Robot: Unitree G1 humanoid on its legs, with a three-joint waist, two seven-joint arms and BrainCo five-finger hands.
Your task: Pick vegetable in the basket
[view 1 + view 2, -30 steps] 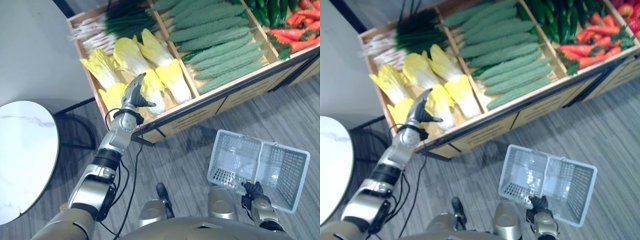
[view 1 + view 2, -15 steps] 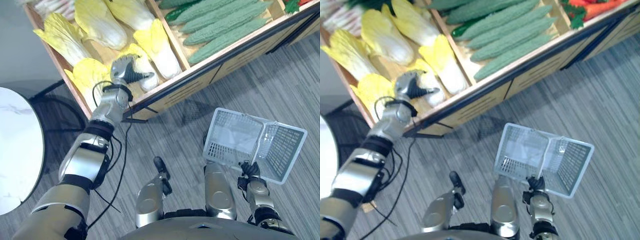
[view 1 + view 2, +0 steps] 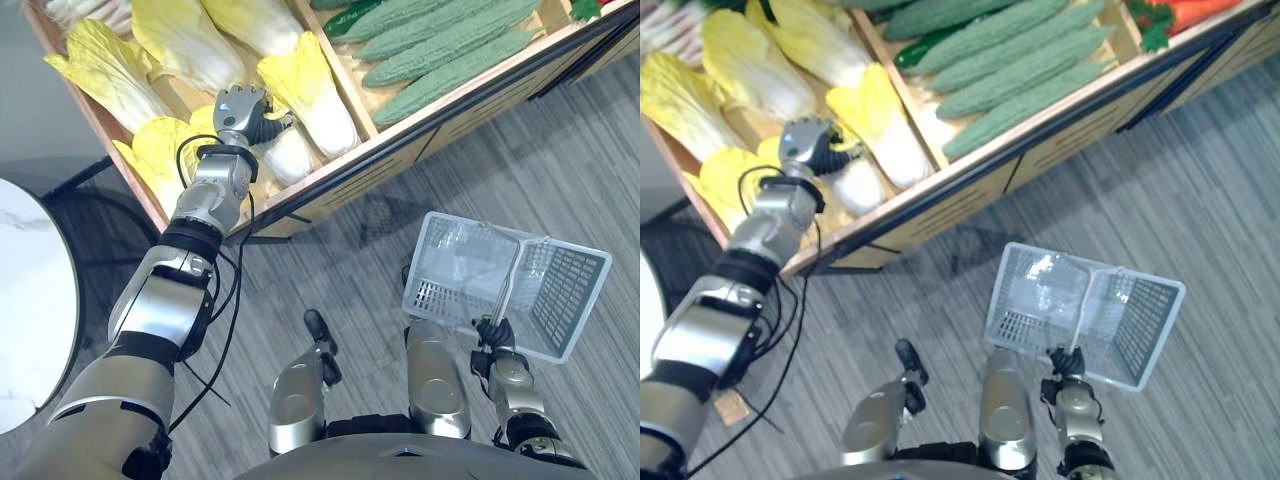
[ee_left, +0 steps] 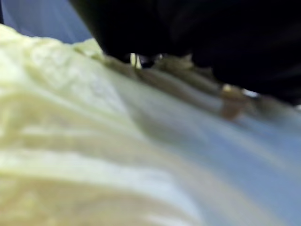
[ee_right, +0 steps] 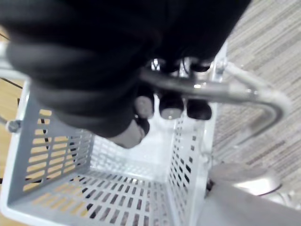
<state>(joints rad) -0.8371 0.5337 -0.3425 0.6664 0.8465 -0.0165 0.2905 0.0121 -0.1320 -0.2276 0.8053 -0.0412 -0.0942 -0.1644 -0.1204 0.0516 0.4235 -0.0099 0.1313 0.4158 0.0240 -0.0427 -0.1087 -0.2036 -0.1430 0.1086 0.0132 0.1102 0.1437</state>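
Note:
A pale napa cabbage (image 3: 291,158) lies near the front of the wooden produce crate (image 3: 420,130). My left hand (image 3: 238,108) rests on top of it, its fingers curled down over the yellow leafy part. The left wrist view has the cabbage's ribbed leaves (image 4: 70,141) right under the dark hand cover. Lower right, my right hand (image 3: 493,332) is shut on the metal handle (image 5: 211,89) of a grey plastic basket (image 3: 455,300). The basket hangs over the floor with nothing in it; its perforated wall (image 5: 56,155) shows past my curled fingers (image 5: 171,106).
More napa cabbages (image 3: 190,40) lie in the same compartment. Green bitter gourds (image 3: 440,40) fill the compartment to the right, and carrots (image 3: 1200,10) lie past them. A white round table (image 3: 30,310) stands at the left. Grey striped flooring lies between crate and basket.
The camera has tipped down, so the crate sits higher in view. My left hand's fingers have gone from stretched to curled over the cabbage. The right hand still holds the basket.

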